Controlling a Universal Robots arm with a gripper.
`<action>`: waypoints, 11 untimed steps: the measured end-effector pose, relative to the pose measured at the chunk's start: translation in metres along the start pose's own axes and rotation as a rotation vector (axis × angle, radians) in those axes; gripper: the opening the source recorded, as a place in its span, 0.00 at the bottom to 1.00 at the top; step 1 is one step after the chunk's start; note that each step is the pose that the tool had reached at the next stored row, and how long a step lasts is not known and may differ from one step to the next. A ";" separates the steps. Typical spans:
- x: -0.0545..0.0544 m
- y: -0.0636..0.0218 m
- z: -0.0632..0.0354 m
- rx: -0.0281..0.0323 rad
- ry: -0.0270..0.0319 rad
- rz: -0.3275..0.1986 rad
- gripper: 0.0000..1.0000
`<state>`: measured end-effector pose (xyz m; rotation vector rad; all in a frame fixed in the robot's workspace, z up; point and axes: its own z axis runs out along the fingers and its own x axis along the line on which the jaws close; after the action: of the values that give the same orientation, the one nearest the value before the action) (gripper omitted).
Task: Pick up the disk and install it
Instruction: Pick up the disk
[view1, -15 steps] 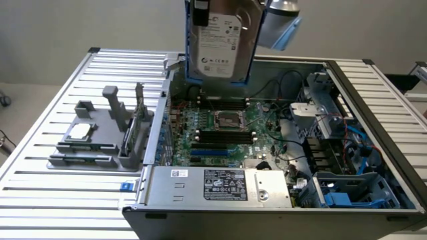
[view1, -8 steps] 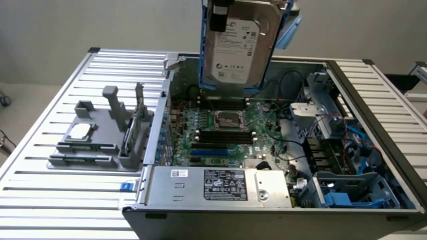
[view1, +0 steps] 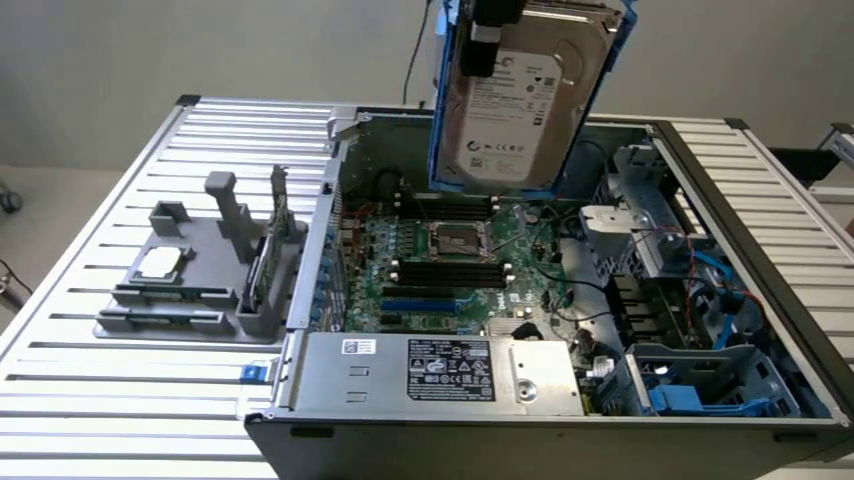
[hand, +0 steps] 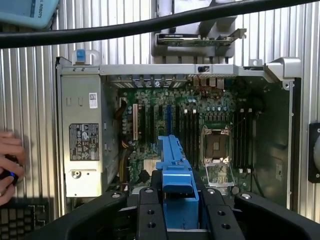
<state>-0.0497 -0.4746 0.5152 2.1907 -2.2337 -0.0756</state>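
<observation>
**Disk held above the open case**

The gripper (hand: 179, 192) is clamped on the disk (view1: 514, 100): in the wrist view its black fingers (hand: 149, 210) sit on either side of the disk's blue rail. In the exterior view the disk hangs nearly upright, its white label facing the camera and blue rails along its long edges. It is clear of everything below and hovers over the far part of the case (view1: 534, 450).

The case lies open on its side. Beneath the disk is the motherboard (view1: 441, 270), with the CPU socket (view1: 451, 240) between rows of black slots. The power supply (view1: 427, 370), a silver box with a dark label, fills the near edge of the case. At the exterior view's lower right, inside the case, is a grey bay with a blue plastic part (view1: 681, 395).

The case stands on a slatted metal table (view1: 160, 400). On the exterior view's left, apart from the case, a grey fixture (view1: 200, 280) carries a small silver chip (view1: 158, 262).

In the wrist view a black cable (hand: 150, 25) crosses the picture, and a person's hand (hand: 7, 165) rests near a keyboard (hand: 20, 220).
</observation>
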 end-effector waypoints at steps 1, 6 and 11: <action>0.002 -0.0034 -0.0002 -0.0004 0.0000 0.000 0.33; 0.012 -0.0235 -0.0013 -0.0016 0.0000 0.000 0.33; 0.021 -0.0464 -0.0025 -0.0016 0.0001 0.000 0.33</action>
<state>-0.0037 -0.4961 0.5152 2.1901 -2.2326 -0.0773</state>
